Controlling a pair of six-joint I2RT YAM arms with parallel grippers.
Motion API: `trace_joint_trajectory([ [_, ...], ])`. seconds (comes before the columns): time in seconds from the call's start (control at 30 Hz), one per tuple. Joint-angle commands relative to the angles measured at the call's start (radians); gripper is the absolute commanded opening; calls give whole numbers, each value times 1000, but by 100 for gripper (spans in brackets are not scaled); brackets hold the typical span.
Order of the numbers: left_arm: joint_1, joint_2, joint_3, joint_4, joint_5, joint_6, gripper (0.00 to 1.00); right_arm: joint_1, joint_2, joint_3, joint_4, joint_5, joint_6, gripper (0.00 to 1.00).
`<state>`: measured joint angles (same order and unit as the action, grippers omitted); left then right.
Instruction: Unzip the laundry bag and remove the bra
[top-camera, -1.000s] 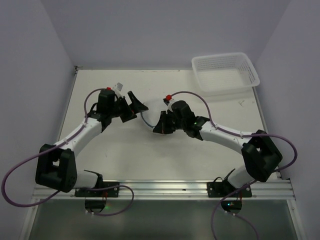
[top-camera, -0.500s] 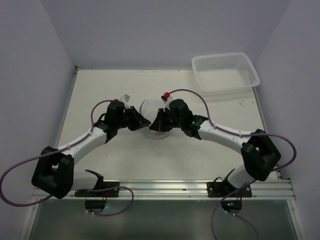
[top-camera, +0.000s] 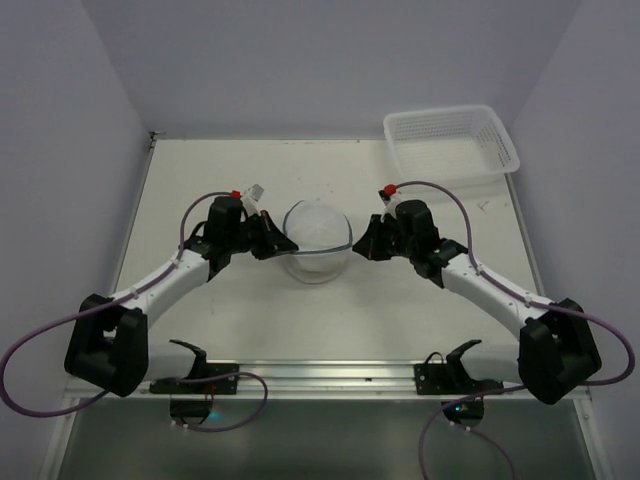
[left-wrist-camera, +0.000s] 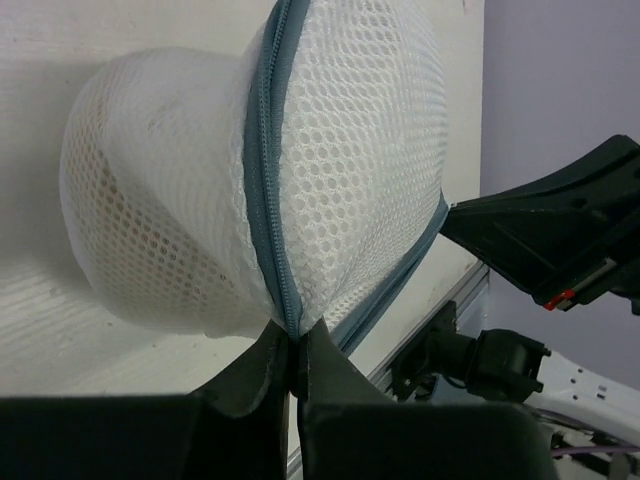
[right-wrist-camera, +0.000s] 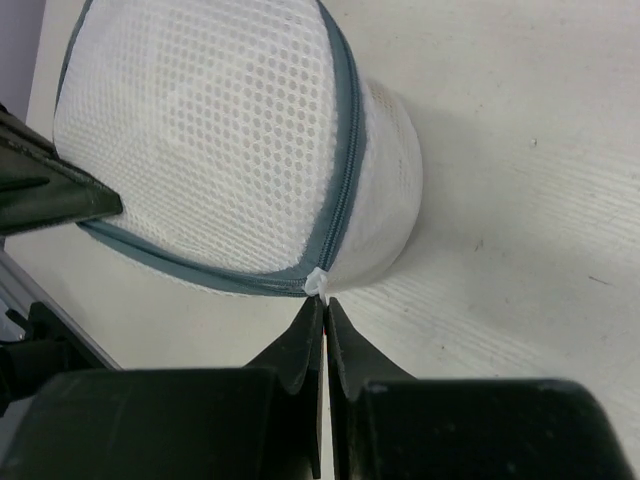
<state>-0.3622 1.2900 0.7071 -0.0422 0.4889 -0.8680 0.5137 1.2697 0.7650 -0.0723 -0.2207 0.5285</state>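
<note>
- While the bag (top-camera: 317, 238) stands on the table (top-camera: 200, 170), the left gripper (top-camera: 284, 243) pinches its zipper seam (left-wrist-camera: 268, 180), fingers closed.
- The right gripper (top-camera: 363, 247) clamps the zipper pull (right-wrist-camera: 318, 282) between pressed-together fingers.

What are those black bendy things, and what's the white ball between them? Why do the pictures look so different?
Those are two robot arms, bolted to the near edge of a table. One picture looks down from a camera above. The other two come from little cameras on each arm's wrist, so you see each claw very close.

The white ball is a mesh laundry bag with a blue-grey zipper running around it. The left claw is shut and pinches the bag at its zipper seam. The right claw is shut too, with its tips at the small white zipper tab, which it seems to pinch.

A white plastic basket sits at the table's far right corner.
</note>
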Motion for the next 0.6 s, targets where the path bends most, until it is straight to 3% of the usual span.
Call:
trace_joint_trajectory([
  [0.0, 81, 37, 99, -157, 40, 251, 0, -49, -23, 40, -107, 64, -140, 0],
  [0.1, 109, 104, 190, -179, 53, 303, 1, -24, -1, 63, -84, -26, -116, 0],
  [0.13, 114, 121, 213, -177, 50, 302, 7, -3, 6, 63, -69, -38, -99, 0],
  [0.17, 115, 138, 238, -167, 51, 296, 24, 6, 13, 57, -35, -54, -49, 0],
  [0.23, 115, 179, 303, -151, 63, 249, 42, 43, 28, 54, 3, -91, 20, 0],
  [0.27, 115, 186, 311, -124, 66, 223, 56, 58, 42, 50, 29, -98, 80, 0],
  [0.33, 115, 172, 313, -119, 30, 141, 70, 118, 60, 60, 66, -85, 126, 0],
  [0.37, 115, 160, 298, -105, 14, 114, 87, 137, 71, 83, 95, -74, 161, 0],
  [0.4, 115, 123, 279, -96, -7, 59, 94, 169, 95, 95, 118, -57, 178, 0],
  [0.43, 115, 97, 226, -87, -19, 32, 99, 183, 108, 106, 129, -51, 194, 0],
  [0.57, 101, -26, 88, -25, -56, -75, 100, 227, 172, 178, 157, -39, 231, 0],
])
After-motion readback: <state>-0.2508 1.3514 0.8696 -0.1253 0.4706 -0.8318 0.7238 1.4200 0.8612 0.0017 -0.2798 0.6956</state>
